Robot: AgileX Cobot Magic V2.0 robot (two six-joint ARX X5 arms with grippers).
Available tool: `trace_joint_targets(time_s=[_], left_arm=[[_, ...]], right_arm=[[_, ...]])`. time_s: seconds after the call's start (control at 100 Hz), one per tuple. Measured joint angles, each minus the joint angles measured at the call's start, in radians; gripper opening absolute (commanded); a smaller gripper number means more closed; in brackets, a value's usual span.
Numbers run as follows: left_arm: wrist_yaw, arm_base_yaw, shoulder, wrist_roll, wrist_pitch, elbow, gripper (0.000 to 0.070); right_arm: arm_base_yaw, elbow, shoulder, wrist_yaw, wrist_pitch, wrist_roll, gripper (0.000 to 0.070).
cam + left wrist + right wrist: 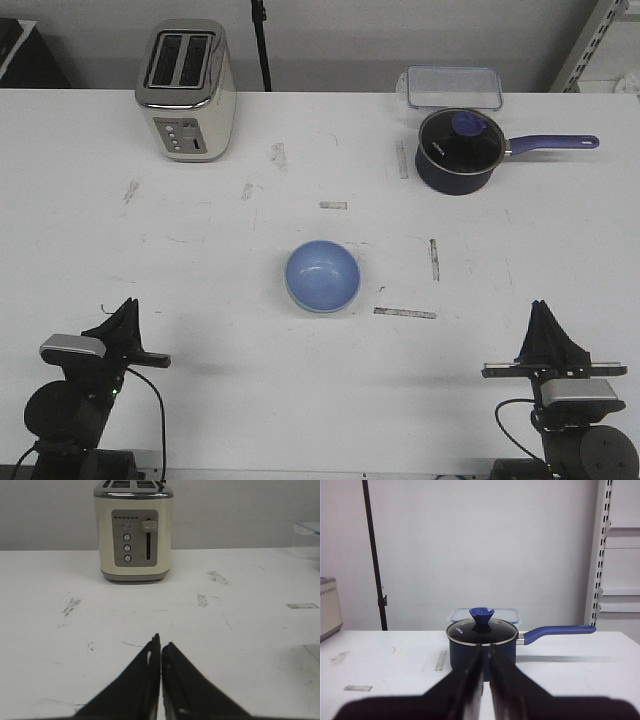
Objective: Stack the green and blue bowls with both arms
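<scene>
Far left of the desk (200, 300): cream two-slot toaster (186, 90), chrome top, control panel with a column of round buttons and a lever facing the near edge.

Far right: dark navy saucepan (457, 150) with glass lid, blue knob, purple handle pointing right.

Just behind the pan: clear lidded plastic container (453, 86), possibly touching it; the gap is hard to judge.

Black pole (262, 45) upright behind the desk, against a pale wall. Slotted metal shelf upright (590, 45) at far right.

Desk surface white, scuffed, with several short strips of worn tape (405, 313).
</scene>
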Motion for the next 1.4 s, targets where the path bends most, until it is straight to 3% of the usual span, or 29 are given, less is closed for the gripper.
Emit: trace_joint_targets(time_s=[0.37,0.65,0.88,1.4], left_arm=[[-0.075,0.0,-0.087,0.0,0.216,-0.092,0.0002],[-0.07,0.0,-0.137,0.0,0.238,-0.198,0.0003],[-0.013,0.025,-0.143,0.0,0.236,-0.243,0.0003],[-0.018,0.032,-0.164,0.0,0.299,-0.305,0.0002]], right_arm=[[0.0,0.0,0.0,0.0,0.0,0.0,0.0014],[0.0,0.0,0.0,0.0,0.0,0.0,0.0014],[0.0,0.0,0.0,0.0,0.0,0.0,0.0014],[0.0,0.0,0.0,0.0,0.0,0.0,0.0014]])
